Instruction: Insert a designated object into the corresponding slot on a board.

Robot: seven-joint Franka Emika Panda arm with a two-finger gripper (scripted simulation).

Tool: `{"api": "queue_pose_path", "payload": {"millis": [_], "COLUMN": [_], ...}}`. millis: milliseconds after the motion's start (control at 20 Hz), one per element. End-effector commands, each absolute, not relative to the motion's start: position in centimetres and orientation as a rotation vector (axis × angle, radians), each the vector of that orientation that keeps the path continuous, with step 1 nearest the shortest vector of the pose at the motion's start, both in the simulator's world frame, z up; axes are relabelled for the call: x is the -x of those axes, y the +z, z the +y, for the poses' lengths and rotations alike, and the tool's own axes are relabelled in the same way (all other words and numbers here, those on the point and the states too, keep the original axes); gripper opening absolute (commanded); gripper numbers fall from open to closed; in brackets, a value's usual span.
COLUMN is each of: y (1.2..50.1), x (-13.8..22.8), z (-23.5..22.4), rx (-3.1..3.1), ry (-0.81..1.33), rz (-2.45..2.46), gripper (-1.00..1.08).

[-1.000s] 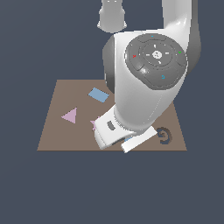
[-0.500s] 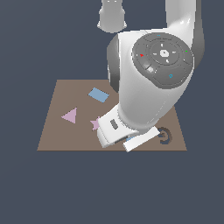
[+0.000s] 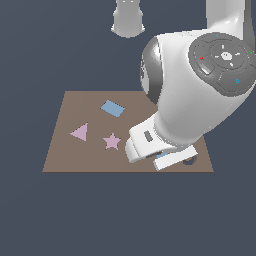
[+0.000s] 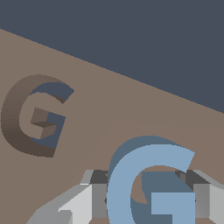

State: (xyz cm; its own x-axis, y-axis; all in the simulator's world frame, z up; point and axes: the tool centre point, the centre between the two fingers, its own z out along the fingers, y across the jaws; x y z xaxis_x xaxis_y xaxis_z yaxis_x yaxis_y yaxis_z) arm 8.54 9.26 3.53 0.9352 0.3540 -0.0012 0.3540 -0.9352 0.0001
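The light-blue G piece (image 4: 148, 183) sits between my gripper's (image 4: 144, 202) two grey fingers (image 4: 83, 203), which are shut on it just above the board (image 4: 109, 109). The dark G-shaped slot (image 4: 33, 116) lies beside the piece, apart from it. In the exterior view my arm covers the board's (image 3: 75, 155) far corner on the exterior view's right. Only a sliver of the blue G (image 3: 161, 156) and part of the slot (image 3: 189, 160) show under the hand.
A light-blue rectangle tile (image 3: 112, 108), a pink triangle (image 3: 80, 132) and a pink star (image 3: 112, 141) lie on the board toward the exterior view's left. The robot base (image 3: 128, 20) stands behind the board. The arm's bulky body overhangs the right half.
The hand with the blue G has shifted toward the exterior view's right, closer to the G slot. The pink star is now fully uncovered.
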Motion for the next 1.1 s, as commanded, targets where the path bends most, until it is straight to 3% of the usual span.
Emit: {"api": "queue_pose_path", "payload": {"millis": [0,550,1050], "y": [3.6,3.9,4.0], "x": [-8.5,-9.2,-9.9], "z": [10.7,16.3,18.3], "rx": [-3.102,-3.135,-3.140], "ry": [-0.001,-0.002,-0.002], "rz": [0.493,0.193,0.080], "gripper": [-1.00,-1.00,-1.00]}}
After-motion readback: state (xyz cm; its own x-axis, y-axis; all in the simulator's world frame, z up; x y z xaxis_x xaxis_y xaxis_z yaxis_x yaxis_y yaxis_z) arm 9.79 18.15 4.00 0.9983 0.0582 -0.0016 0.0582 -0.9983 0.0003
